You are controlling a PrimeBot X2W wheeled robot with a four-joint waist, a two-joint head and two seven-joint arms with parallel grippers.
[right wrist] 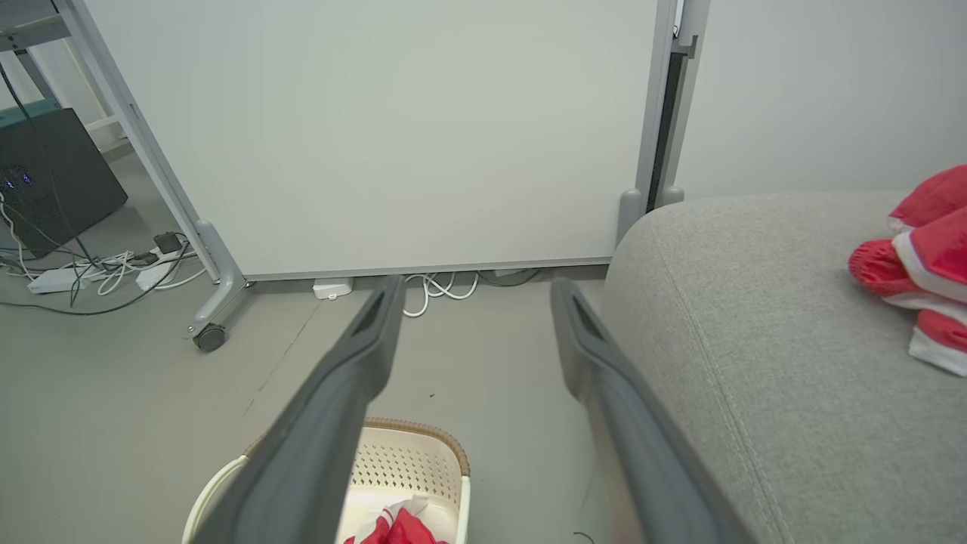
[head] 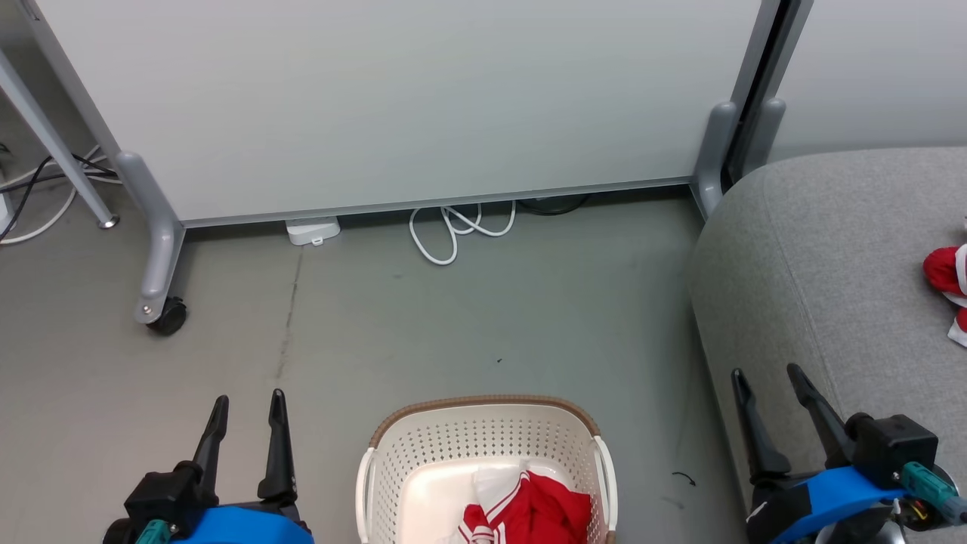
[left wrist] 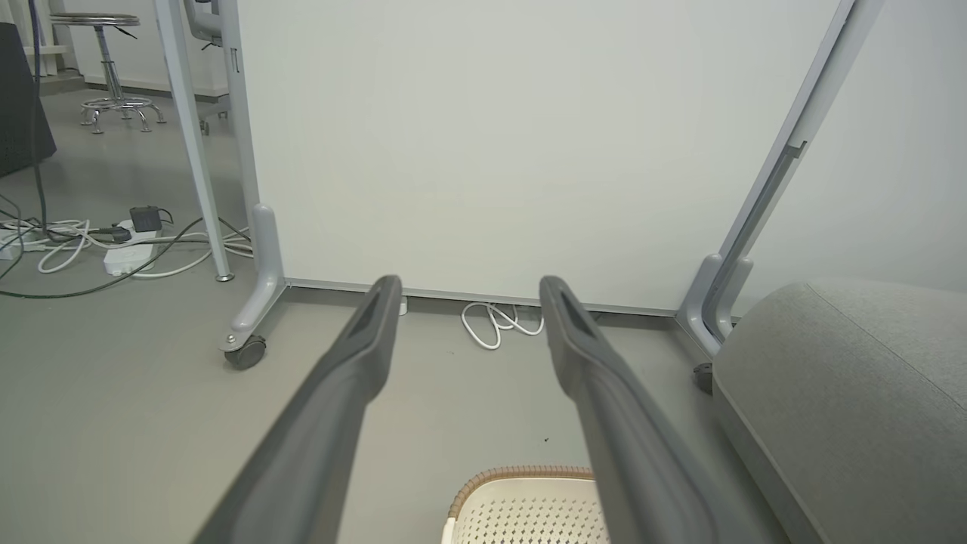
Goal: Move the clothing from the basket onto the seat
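Clothing (head: 540, 514) lies bunched in the basket (head: 483, 438) on the floor, toward its right wall, with no clear long axis. In the head view another red piece (head: 944, 272) sits on the seat (head: 816, 257); the right wrist view gives it more fully, crumpled and white-trimmed. The left wrist view adds a stool (left wrist: 109, 68) beyond the panel (left wrist: 491, 151). The left gripper (head: 249, 397) and right gripper (head: 764, 370) flank the basket, fingers spread and empty, pointing toward the panel.

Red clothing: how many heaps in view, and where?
2. One heap of clothing lies in the basket, low in the head view. Another heap sits on the seat, at the right edge. Either may hide more garments.
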